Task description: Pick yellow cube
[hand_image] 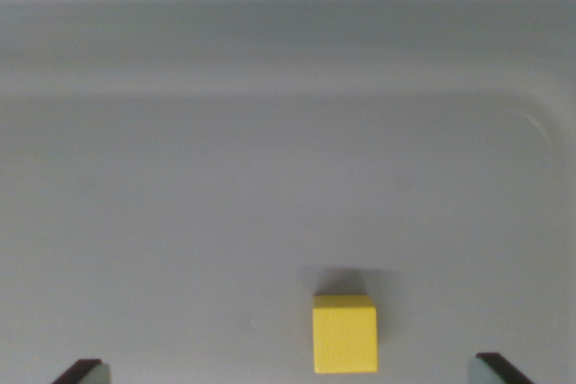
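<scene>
Because its two fingertips stand wide apart at the bottom corners, the tool [292, 370] is set to straddle the yellow cube [345, 339], which sits between them on the grey tray [270, 132], nearer the wrist view's right.

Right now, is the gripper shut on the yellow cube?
No. The yellow cube sits free on the grey tray, with the two fingertips spread wide to either side, touching nothing.
</scene>
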Motion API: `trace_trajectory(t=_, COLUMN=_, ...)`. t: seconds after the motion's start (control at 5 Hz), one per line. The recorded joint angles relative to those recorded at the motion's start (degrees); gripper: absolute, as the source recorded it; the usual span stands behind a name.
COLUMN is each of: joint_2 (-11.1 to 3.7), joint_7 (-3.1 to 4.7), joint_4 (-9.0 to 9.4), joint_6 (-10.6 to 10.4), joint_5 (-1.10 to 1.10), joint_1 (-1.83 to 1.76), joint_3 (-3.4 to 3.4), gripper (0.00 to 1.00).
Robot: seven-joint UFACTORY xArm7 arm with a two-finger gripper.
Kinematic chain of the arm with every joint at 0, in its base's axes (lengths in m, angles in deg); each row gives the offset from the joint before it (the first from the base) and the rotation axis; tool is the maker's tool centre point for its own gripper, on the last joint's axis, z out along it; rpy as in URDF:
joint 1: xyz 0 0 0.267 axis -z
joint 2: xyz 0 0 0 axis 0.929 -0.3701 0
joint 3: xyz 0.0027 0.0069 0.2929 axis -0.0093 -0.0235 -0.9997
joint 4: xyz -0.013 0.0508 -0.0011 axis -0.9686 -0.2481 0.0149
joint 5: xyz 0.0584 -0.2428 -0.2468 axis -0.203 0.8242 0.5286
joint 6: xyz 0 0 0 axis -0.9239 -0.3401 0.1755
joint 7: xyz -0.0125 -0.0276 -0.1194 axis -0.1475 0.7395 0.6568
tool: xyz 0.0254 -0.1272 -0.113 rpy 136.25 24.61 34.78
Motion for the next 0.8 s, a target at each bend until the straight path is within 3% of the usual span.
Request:
trace_trajectory(t=0.2, joint_2=0.0, joint_7=0.0, joint_4=0.0, joint_6=0.0, joint_5=0.0, joint_1=0.0, joint_3=0.0, gripper=0.0)
trace_trajectory(t=0.4, joint_2=-1.13, joint_7=0.49, joint_4=1.89, joint_6=-2.5, joint_5=-0.09, joint_1=0.11, joint_3=0.18, gripper=0.0)
trace_trajectory(t=0.6, joint_2=-1.13, joint_7=0.49, joint_4=1.89, joint_6=-2.5, joint_5=-0.09, joint_1=0.11, joint_3=0.18, gripper=0.0)
trace_trajectory(t=0.8, joint_2=-2.32, joint_7=1.0, joint_4=3.86, joint_6=-5.1, joint_5=-0.18, joint_1=0.22, joint_3=0.36, gripper=0.0)
